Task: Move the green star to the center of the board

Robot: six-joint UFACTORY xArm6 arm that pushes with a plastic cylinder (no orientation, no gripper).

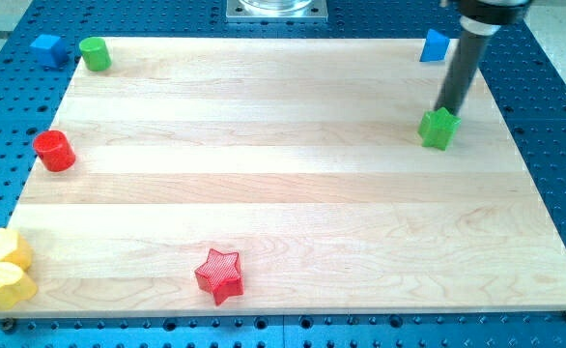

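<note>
The green star (438,129) lies on the wooden board (293,174) at the view's right, in the upper half. My tip (446,110) stands at the star's top edge, just behind it and touching or nearly touching it. The dark rod rises from there toward the view's top right.
A blue block (435,45) sits at the board's top right edge. A green cylinder (95,54) and a blue block (47,48) are at the top left. A red cylinder (54,151) is at the left edge. Two yellow blocks (5,268) are at the bottom left. A red star (219,275) is near the bottom edge.
</note>
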